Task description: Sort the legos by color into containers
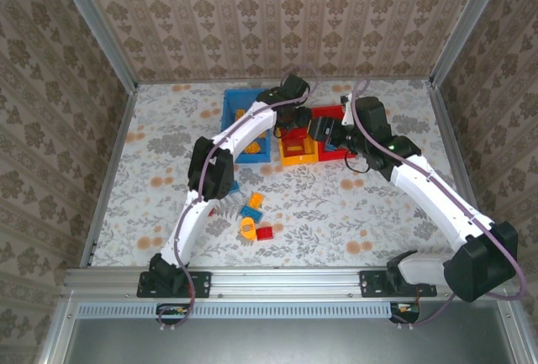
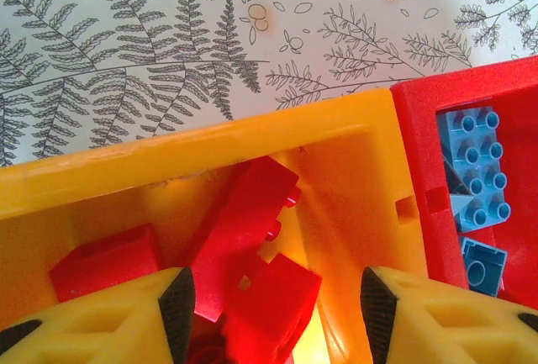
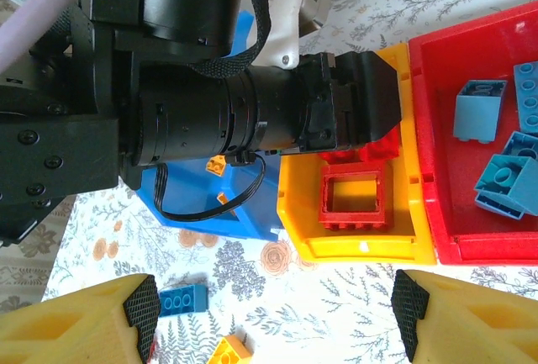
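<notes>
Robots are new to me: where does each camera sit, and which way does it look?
Top external: overhead, looking down at the table; left arm, right arm show.
Left wrist: looks down into the yellow bin; left hand at bottom.
Right wrist: faces the left arm above the yellow bin; right hand below.
Shared by wrist views: yellow bin, red bin.

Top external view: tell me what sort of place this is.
Probably a robot test cell: wallpapered panels in a metal frame, left arm and right arm bolted to a rail, a yellow bin of toy bricks.
</notes>
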Controlling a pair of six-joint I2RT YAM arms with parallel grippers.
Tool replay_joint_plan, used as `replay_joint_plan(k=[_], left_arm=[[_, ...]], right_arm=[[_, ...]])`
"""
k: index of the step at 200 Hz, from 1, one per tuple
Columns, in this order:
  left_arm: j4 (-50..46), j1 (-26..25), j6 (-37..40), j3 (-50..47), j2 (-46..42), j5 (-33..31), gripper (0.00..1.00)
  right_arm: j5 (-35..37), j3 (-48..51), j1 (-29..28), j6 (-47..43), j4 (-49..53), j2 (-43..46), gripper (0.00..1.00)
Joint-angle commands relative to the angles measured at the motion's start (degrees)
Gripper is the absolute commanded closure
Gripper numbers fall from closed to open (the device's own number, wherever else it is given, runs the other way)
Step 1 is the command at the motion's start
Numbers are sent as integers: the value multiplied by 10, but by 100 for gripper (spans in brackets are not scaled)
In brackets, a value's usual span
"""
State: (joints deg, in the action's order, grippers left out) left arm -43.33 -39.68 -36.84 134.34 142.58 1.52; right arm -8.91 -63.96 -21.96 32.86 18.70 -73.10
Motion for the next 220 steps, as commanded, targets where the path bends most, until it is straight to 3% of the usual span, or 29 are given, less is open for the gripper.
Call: replay_joint_plan(k=[1,61,131,148,179,204,220], left_arm=[[-21,1,-2,7,-46,-5,42],[7,0,-14,-169,-241,-52,42],[6,29,20,-486,-548,-82,40],[0,36,40,-559,-614,-61,39],[9,38,91,-677,-690,31,36],[23,20,134,-738,-676,106,33],[20,-12,163,-743,-638,102,31]], right_arm=[[-15,4,3,-23,23,11,24],[22,13,-50,-120,59,23,25],[102,19,-227,-68,39,-26,25],[115,30,-253,-33,17,-35,25],[137,56,-287,-9,-18,-21,25],[112,97,-296,3,-42,26,25],[68,144,-296,0,-85,79,24]])
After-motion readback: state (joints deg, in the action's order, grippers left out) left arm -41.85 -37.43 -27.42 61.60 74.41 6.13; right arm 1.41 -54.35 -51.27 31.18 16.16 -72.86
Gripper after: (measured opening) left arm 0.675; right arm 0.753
